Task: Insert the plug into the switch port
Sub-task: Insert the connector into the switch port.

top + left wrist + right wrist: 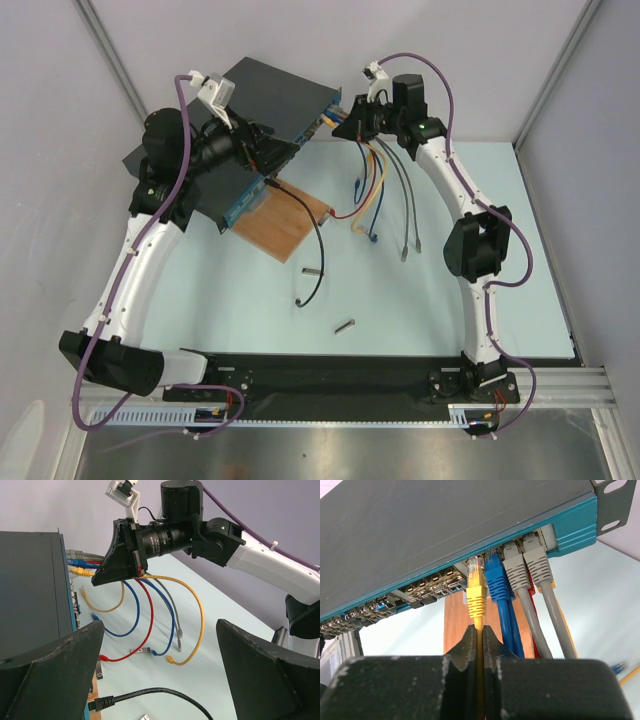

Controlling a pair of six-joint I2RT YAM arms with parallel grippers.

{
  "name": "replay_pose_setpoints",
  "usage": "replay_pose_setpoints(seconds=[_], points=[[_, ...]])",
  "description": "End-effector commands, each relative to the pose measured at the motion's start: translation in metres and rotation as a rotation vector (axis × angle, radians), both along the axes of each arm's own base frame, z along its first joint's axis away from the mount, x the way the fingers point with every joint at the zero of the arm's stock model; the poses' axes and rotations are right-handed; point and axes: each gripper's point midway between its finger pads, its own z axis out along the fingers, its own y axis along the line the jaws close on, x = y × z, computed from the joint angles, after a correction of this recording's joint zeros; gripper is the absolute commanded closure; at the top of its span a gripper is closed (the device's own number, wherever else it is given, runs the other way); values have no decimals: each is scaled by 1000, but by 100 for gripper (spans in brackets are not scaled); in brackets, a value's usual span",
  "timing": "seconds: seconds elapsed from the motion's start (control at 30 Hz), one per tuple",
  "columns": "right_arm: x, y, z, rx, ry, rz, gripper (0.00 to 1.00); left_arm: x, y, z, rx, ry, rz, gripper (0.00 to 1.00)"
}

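Starting at the bottom of the overhead view: a small metal pin (pixel 345 325) lies loose on the pale tabletop (pixel 420 300), with a second one up-frame of it. A black cable (pixel 318 255) curls off the corner of a brown wooden board (pixel 290 225). Right of the board, loose patch cables (pixel 375 195) in red, yellow, blue and grey trail down-frame. The switch (pixel 275 95) sits upper centre, set at an angle, its blue port face turned toward lower right with the board just below that face. Left pincer (pixel 160 624) is spread wide and holds nothing, its fingers (pixel 65 670) filling the lower corners of the wrist view. Right pincer (pixel 480 632) is clamped tight on the yellow cable (pixel 479 690) just behind its plug (pixel 476 587). The plug's clear tip is at the mouth of a port in the blue face, immediately left of a blue plug (pixel 497 582) and two grey plugs (pixel 527 565) in the same row. Cannot tell whether the yellow plug is fully seated.
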Motion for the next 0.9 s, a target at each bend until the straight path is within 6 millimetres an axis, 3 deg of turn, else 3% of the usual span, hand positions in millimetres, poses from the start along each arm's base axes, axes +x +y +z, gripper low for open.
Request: replay_pose_setpoints(seconds=[0.0,0.2,0.33,0.87], points=[[4,1,43,56,-86,-34,100,-2,1,8,-16,-26,-11,0],[8,-2,32,21,-57,-60,100,-4,2,9,-19,-27,-8,0],[9,-6,36,18,-42,-79,100,-4,3,9,-20,-27,-7,0],[7,2,15,-57,-50,-65,100,-5,4,8,-20,-24,-2,0]])
